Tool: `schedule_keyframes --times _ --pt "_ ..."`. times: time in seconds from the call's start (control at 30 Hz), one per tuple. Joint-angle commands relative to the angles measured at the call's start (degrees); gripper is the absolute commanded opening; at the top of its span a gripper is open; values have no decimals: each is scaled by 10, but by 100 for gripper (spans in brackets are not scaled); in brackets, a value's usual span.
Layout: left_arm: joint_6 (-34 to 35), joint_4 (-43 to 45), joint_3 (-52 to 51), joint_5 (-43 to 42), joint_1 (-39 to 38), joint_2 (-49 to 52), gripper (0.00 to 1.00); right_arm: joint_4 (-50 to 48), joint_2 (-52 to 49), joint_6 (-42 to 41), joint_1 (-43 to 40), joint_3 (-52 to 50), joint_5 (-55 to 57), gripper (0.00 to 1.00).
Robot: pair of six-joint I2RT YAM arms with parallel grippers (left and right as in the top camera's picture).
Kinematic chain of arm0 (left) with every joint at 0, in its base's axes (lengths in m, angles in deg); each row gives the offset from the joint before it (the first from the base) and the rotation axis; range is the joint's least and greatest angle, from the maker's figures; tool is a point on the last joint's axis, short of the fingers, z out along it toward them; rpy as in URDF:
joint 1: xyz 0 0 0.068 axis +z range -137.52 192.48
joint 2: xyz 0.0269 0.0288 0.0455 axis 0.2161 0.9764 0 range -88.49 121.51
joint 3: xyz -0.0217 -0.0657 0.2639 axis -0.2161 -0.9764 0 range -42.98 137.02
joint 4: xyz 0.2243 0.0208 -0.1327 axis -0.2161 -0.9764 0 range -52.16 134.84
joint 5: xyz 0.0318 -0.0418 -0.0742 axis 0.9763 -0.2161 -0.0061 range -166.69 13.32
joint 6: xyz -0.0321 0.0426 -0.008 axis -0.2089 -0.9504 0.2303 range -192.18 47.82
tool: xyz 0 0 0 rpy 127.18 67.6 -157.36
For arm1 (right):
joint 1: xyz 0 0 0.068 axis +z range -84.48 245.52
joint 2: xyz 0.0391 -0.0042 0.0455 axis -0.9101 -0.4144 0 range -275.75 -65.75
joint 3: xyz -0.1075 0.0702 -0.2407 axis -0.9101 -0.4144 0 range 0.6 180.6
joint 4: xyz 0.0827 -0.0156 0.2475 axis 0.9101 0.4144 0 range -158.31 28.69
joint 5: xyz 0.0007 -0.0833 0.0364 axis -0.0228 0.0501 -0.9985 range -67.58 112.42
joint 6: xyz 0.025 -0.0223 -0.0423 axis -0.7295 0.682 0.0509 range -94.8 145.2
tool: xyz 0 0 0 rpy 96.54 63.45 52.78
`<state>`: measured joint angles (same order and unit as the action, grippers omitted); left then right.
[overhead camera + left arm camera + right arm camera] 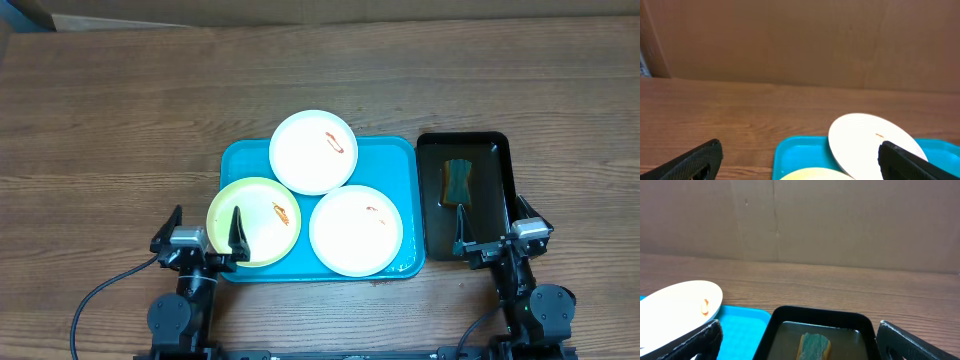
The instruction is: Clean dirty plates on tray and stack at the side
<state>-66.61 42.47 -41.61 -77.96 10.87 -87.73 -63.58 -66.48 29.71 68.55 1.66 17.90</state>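
The turquoise tray (236, 160) lies on the wooden table (120, 110) with all three plates on it, each marked with a small red-orange smear. One white plate (314, 151) sits at the far side, its edge lapping over the tray's far rim. The pale yellow-green plate (268, 205) is at the near left, overhanging the tray's left edge. The second white plate (356, 230) is at the near right, just beside the other two. The left gripper (207, 214) is held well up at the near edge of the table with its jaws spread wide. Its inner finger stands over the near-left part of the yellow-green plate and its outer finger over bare wood left of the tray; it does not touch the plate. The right gripper (490, 216) is also spread apart and holds nothing. It sits at the near end of the black tray (500, 165), well apart from the plates. A green sponge (457, 181) lies in that tray, just ahead of the fingers.
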Motion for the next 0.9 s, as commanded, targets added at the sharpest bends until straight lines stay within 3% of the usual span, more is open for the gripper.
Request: schedule_keyframes --times 0.0,0.27,0.4,0.6,0.73,0.87 --pt "8 -53 59 -15 1 -2 100 -3 6 0 -2 -6 -1 100" --pt "17 -169 222 -13 1 110 100 -3 6 0 -2 -6 -1 100" --pt "18 -228 330 -38 1 235 100 -3 6 0 -2 -6 -1 100" --pt "48 -418 560 -103 1 471 100 -3 6 0 -2 -6 -1 100" --pt "48 -477 667 -211 1 598 100 -3 6 0 -2 -6 -1 100" --pt "51 -492 706 -315 1 683 100 -3 6 0 -2 -6 -1 100"
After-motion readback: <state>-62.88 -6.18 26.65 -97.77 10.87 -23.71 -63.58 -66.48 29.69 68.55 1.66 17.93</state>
